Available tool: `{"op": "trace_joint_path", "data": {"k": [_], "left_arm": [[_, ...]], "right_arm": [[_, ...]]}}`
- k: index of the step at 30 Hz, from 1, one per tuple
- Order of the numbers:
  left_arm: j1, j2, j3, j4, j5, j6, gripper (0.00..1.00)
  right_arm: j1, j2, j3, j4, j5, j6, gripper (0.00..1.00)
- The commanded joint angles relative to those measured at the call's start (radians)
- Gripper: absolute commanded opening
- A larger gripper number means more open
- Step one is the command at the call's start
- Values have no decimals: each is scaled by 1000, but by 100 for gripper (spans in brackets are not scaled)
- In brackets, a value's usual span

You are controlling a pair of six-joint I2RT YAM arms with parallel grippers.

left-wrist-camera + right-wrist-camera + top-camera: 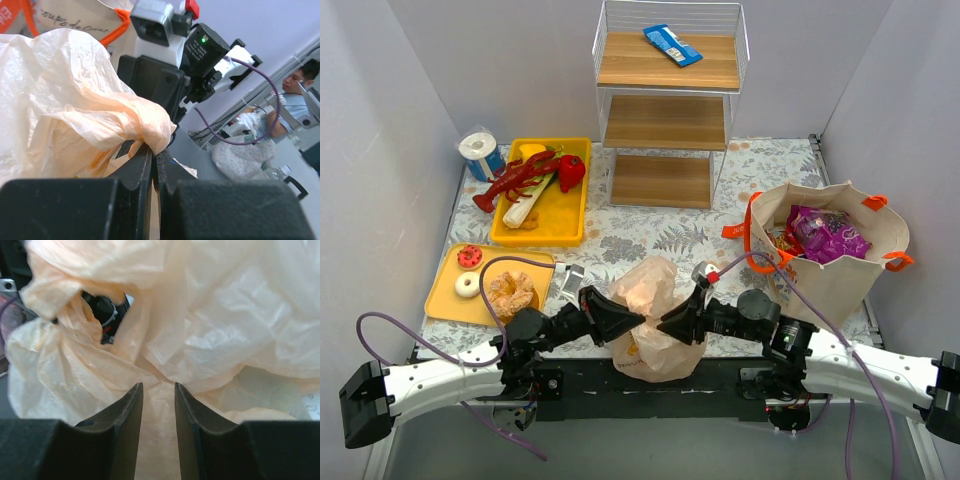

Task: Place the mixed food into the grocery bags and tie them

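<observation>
the left claw (154,152) is clamped tight, with a twisted corner of the peach plastic bag (60,100) pinched at its tips. only the left wrist view shows us that pinch. the right claw (156,390) stands narrowly parted, its two dark fingers aimed into the bag's crinkled film. we cannot tell whether any film lies in the gap or only behind it.

the top view gives what neither wrist camera does. the two arms lie low along the near edge of the table (650,235), reaching inward from the outer corners. the claws face each other across the bag, the left one on its left side and the right one on its right. the bag sits bunched up at the middle of that edge.

we count two bags. the second, a beige tote (840,275) with orange handles, stands open at the right, well apart. one purple snack packet (825,235) lies inside it.

farther out on the left are two yellow trays. the deep tray (575,222) holds a red toy lobster (515,178) among other food. the flat tray (438,302) holds three pastries. one white paper roll (480,150) stands in the back left corner. a wire rack (665,120) has three wooden shelves, with one blue packet (672,45) on the top shelf.
</observation>
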State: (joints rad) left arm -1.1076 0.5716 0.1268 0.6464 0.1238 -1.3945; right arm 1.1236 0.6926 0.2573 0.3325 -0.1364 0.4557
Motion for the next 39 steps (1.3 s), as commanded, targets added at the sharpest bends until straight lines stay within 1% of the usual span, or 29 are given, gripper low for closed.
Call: {"op": "trace_joint_path", "data": {"k": [1, 2, 4, 6, 9, 12, 13, 17, 21, 24, 28, 34, 39], "left_arm": [[6, 17, 60, 76, 122, -12, 0], [6, 14, 68, 76, 126, -15, 0], [6, 8, 70, 85, 137, -21, 0], [8, 2, 73, 98, 143, -23, 0], [11, 16, 88, 90, 172, -23, 0], [12, 34, 100, 104, 206, -35, 0], [12, 36, 103, 104, 211, -35, 0], [15, 36, 111, 102, 209, -37, 0], [18, 37, 109, 87, 204, -38, 0], [20, 37, 106, 88, 206, -43, 0], [22, 37, 97, 91, 204, -52, 0], [25, 50, 85, 116, 218, -75, 0], [26, 65, 79, 133, 226, -86, 0]], "right_arm": [[7, -120, 105, -89, 53, -49, 40], [7, -169, 135, -119, 66, -51, 40], [7, -211, 157, -188, 118, -39, 39], [7, -240, 186, -214, 130, -48, 30], [7, -213, 207, -190, 58, -103, 25], [7, -151, 206, -113, -41, -147, 22], [7, -139, 203, -89, -92, -158, 22], [8, -91, 178, -24, -178, -198, 20], [7, -96, 137, 89, -262, -186, 22], [8, -96, 125, 105, -281, -189, 24], [11, -82, 103, 167, -299, -190, 27], [18, -36, 120, 192, -307, -233, 30], [21, -5, 140, 204, -321, -268, 38]]}}
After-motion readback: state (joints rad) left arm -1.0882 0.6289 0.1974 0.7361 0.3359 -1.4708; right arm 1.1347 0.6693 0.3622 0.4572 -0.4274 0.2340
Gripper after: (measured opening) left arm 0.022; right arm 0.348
